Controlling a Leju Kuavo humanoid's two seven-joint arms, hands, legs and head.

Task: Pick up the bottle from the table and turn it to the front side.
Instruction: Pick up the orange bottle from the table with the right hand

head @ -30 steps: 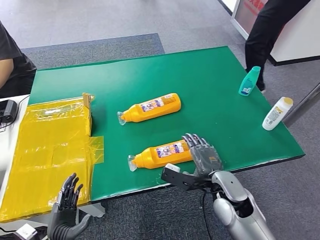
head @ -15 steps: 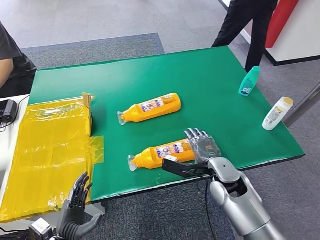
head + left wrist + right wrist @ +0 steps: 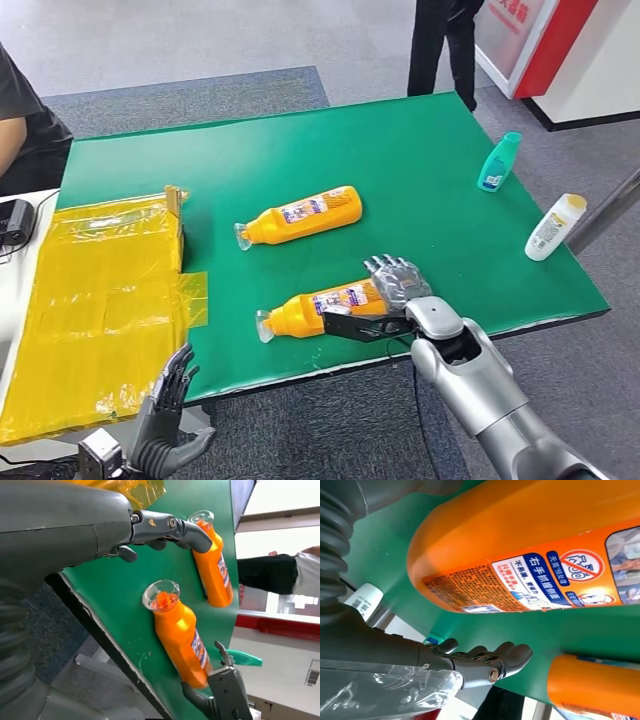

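The robot's left hand (image 3: 166, 527), fingers apart and holding nothing, reaches out over the edge of a green surface (image 3: 124, 600). Two orange bottles lie on it: the near bottle (image 3: 179, 632) shows its clear cap, the far bottle (image 3: 213, 562) lies just past the fingertips. The right hand (image 3: 222, 692) sits at the near bottle's base. A person's arm (image 3: 277, 575) shows beyond.

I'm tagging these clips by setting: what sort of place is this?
Probably an indoor lab or demo space, not a home: a green-topped table laid with orange bottles, grey office carpet, a red-and-white display stand, and people standing by.
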